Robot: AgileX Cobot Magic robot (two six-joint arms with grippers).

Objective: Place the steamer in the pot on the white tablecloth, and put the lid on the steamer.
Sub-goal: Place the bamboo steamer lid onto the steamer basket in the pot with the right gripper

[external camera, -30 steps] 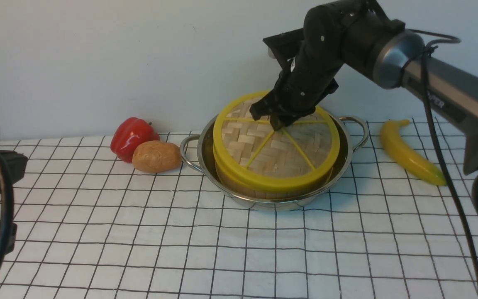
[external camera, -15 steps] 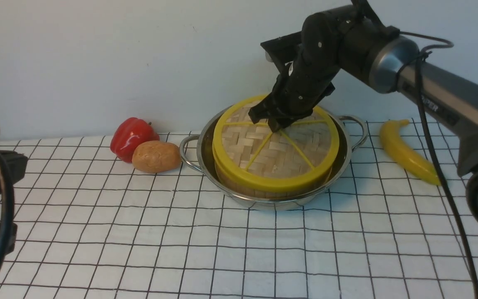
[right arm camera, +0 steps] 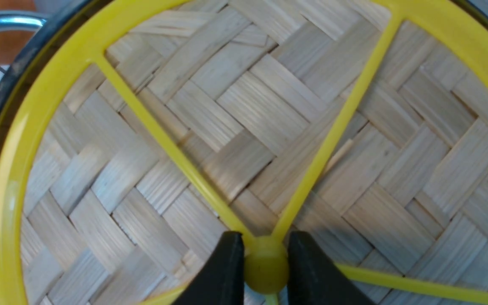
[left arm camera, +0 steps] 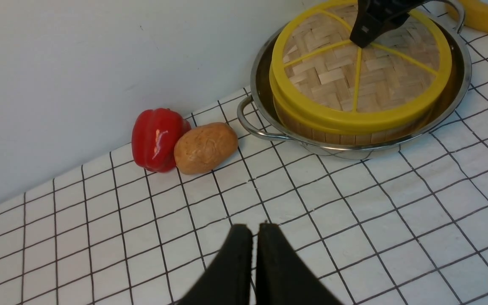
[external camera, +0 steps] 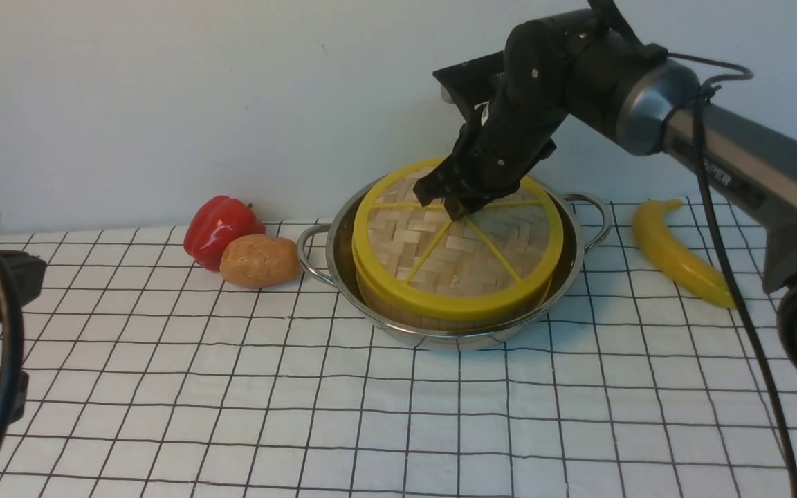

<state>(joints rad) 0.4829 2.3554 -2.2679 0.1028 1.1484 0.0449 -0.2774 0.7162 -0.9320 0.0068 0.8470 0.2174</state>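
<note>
**The right gripper (external camera: 455, 202) pinches the lid (external camera: 457, 249) by its hub, atop the steamer (external camera: 426, 319) in the pot (external camera: 454, 339)**

A white tablecloth (external camera: 232, 415) with a thin black grid covers the table in front of a plain pale wall (external camera: 163, 104). Towards the back, a little right of centre, sits the pot. It is wide, shallow and shiny, with a loop handle on each side. The steamer stands inside it, and only a band of its bamboo side wall and a yellow rim show above the pot's edge. The lid, a flat woven bamboo disc with a yellow rim and yellow spokes, lies on top of the steamer and covers its opening. Whether it sits flush at the far side cannot be told.

The right arm reaches in from the right and bends down over the pot. In the right wrist view, its two black fingers (right arm camera: 227, 275) press against either side of the small yellow hub (right arm camera: 266, 266) where the spokes meet.

The left gripper (left arm camera: 256, 237) hangs over bare cloth at the near left, well apart from the pot. Its fingers are pressed together with nothing between them.

Left of the pot, a red bell pepper (external camera: 221, 228) and a brown potato (external camera: 260, 260) lie touching each other, with the potato just beside the pot's handle. Right of the pot, a yellow banana (external camera: 679, 256) lies on the cloth, apart from the pot.
</note>
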